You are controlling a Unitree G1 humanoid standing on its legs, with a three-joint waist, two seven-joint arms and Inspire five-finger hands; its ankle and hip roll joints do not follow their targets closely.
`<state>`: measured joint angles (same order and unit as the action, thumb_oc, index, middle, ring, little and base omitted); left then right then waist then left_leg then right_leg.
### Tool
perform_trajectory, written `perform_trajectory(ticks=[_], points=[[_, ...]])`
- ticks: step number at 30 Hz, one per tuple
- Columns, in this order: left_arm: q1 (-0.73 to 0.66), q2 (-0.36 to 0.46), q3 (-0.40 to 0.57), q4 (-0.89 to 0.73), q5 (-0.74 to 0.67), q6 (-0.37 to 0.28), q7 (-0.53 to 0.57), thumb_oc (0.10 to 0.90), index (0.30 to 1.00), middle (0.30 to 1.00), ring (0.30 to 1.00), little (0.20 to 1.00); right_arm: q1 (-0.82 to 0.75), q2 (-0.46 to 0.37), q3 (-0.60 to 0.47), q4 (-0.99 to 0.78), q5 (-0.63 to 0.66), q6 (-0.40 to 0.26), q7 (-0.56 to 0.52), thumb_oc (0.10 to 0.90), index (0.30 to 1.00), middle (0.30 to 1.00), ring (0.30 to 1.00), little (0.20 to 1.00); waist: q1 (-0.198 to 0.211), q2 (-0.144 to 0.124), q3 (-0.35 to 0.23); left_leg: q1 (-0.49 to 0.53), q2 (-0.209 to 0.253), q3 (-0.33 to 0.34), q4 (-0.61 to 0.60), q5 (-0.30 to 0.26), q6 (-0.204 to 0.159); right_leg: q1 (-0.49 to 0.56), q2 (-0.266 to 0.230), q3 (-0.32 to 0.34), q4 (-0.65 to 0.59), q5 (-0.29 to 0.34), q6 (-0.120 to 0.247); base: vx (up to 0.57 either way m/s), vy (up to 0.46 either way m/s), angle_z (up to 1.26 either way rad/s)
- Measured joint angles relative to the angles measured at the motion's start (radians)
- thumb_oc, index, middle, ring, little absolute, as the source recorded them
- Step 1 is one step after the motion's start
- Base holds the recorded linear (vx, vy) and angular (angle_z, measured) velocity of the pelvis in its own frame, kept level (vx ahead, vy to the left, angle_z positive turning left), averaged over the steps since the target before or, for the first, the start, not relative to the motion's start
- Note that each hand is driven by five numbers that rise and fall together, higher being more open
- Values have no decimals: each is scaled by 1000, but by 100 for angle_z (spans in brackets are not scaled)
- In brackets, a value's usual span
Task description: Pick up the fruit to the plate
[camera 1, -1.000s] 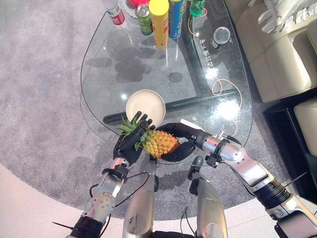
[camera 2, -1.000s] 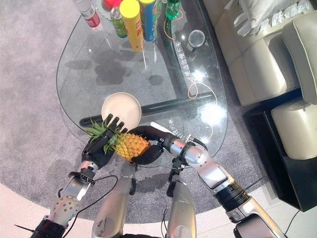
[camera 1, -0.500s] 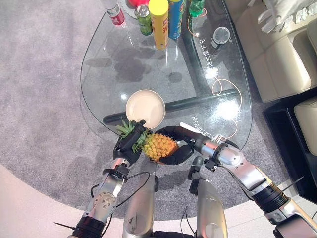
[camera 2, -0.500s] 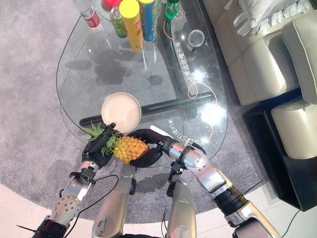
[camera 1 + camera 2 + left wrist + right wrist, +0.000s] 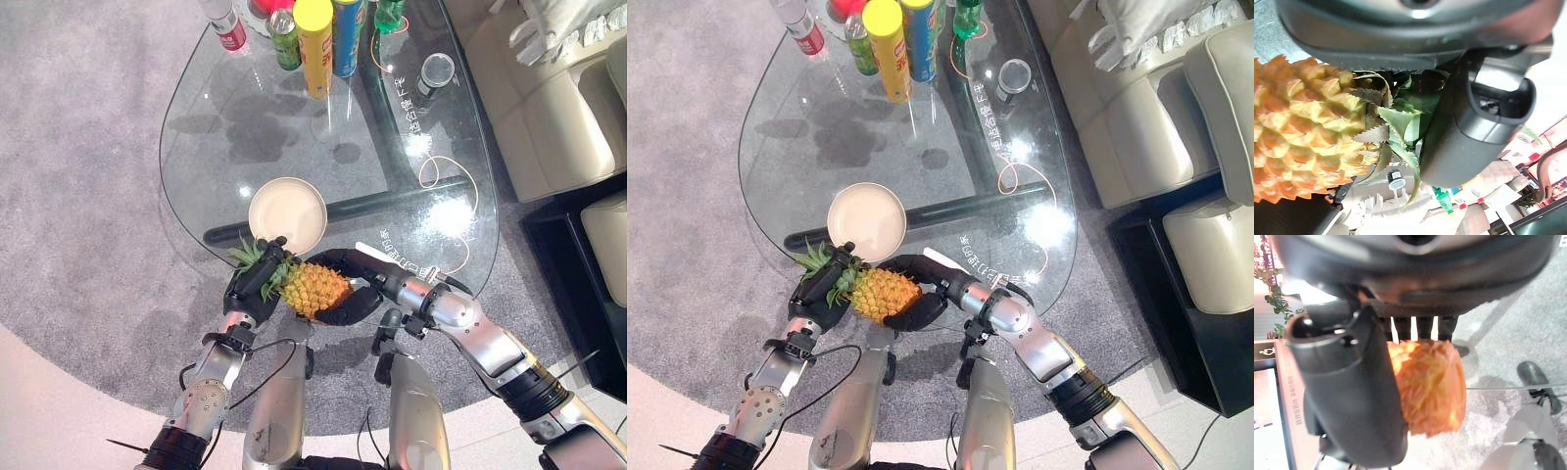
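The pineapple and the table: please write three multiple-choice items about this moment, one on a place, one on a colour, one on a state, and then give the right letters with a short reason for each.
1. Where is the pineapple?
A. On the plate
B. Held between both hands at the near edge of the glass table
C. On the sofa

2. What colour is the cap of the tall can at the far end of the table?
A. Yellow
B. Black
C. White

3. What is the state of the plate?
A. Holds the pineapple
B. Upside down
C. Empty

Answers:
1 B: the left hand grips the leafy crown and the right hand wraps the body.
2 A: its cap is bright yellow.
3 C: its cream surface is bare, and the fruit is short of it.
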<state>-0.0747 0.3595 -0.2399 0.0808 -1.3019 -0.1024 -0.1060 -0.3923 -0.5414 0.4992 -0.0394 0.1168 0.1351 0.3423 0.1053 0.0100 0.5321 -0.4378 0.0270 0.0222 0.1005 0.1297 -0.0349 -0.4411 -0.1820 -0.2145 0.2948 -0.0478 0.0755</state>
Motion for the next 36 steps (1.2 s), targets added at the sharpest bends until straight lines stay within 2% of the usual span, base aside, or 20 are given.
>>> perform_trajectory(ticks=[8,15,25,29,32,36], points=[[-3,0,3,0,1,-6,-9,100,300,300,300,200,16,5,1,-17,-20,-14,-31,800,900,900,900,900,-1,0,0,2,0,0,0,0,0,2,0,0,0,0,0,0,0,0],[-14,-25,17,0,2,-20,-15,100,300,300,300,200,92,6,-48,-92,-49,-18,-111,800,900,900,900,900,-4,0,0,3,1,0,0,1,0,4,1,0,0,0,0,0,0,0],[-11,-65,21,-2,5,-21,-19,100,300,300,300,200,174,6,-104,-149,-82,-26,-151,800,900,900,900,900,-52,-6,3,5,5,0,-7,0,0,5,6,0,-3,1,0,0,0,0],[-14,-80,20,-2,42,-25,-18,100,300,300,300,200,210,6,-127,-172,-88,-26,-171,800,900,900,900,900,-55,-8,4,7,9,2,-13,1,0,4,8,0,-5,1,0,0,0,0],[-14,-81,19,-3,89,-55,-9,100,300,300,300,200,221,6,-132,-174,-89,-27,-187,800,900,900,900,900,-56,-9,4,8,11,3,-13,1,0,4,8,0,-5,0,0,0,0,0],[-14,-83,26,-3,184,-136,37,100,300,300,300,200,234,7,-164,-173,-97,-27,-193,800,900,900,900,900,-54,-20,10,11,14,12,-14,1,0,6,9,2,-5,0,0,0,0,0]])
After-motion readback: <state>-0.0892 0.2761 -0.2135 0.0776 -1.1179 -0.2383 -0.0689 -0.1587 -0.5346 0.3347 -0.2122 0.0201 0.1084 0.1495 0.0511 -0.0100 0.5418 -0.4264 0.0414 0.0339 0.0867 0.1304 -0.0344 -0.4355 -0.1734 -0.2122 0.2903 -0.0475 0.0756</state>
